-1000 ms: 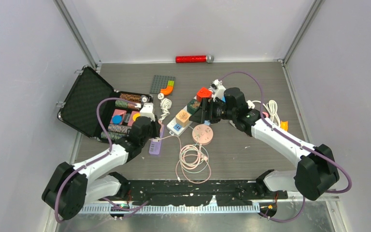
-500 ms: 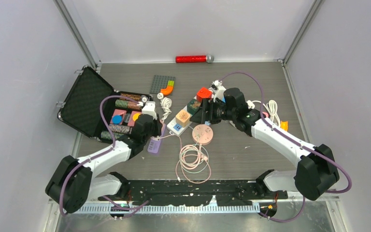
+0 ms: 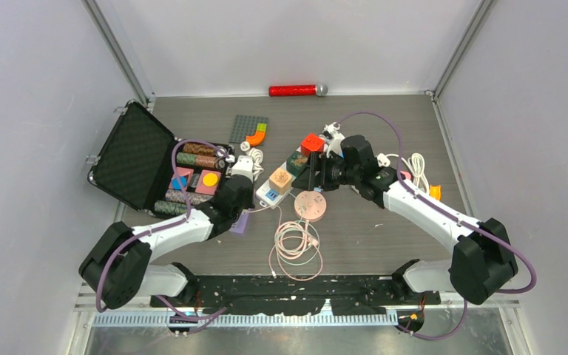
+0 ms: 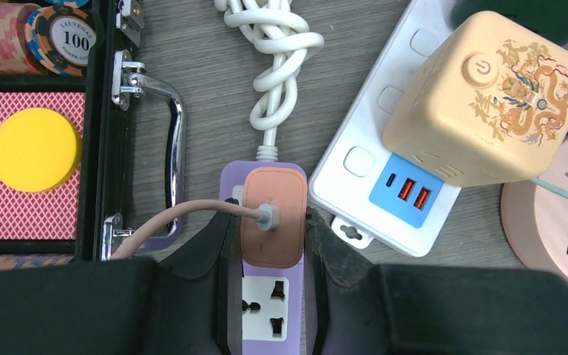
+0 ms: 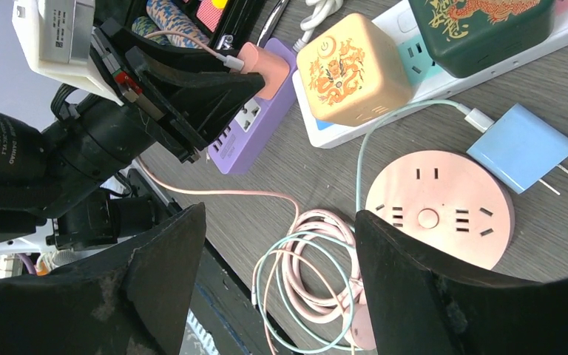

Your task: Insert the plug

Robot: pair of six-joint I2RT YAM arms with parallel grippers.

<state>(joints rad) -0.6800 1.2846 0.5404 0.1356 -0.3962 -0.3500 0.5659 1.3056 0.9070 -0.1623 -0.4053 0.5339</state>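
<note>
Plug [image 4: 270,240] clamped inside left tool [image 4: 270,218].

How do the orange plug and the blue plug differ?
The orange plug stands on the purple strip, clamped in the left pincer; the blue plug lies loose on the table, prongs bare. The orange plug trails a pink cable, the blue plug a pale green cable. Both have a cable attached.

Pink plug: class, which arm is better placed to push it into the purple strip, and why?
Left, probably. The left hand is shut on the plug, directly on the strip. The right hand is open above the round socket, apart from the plug.
</note>
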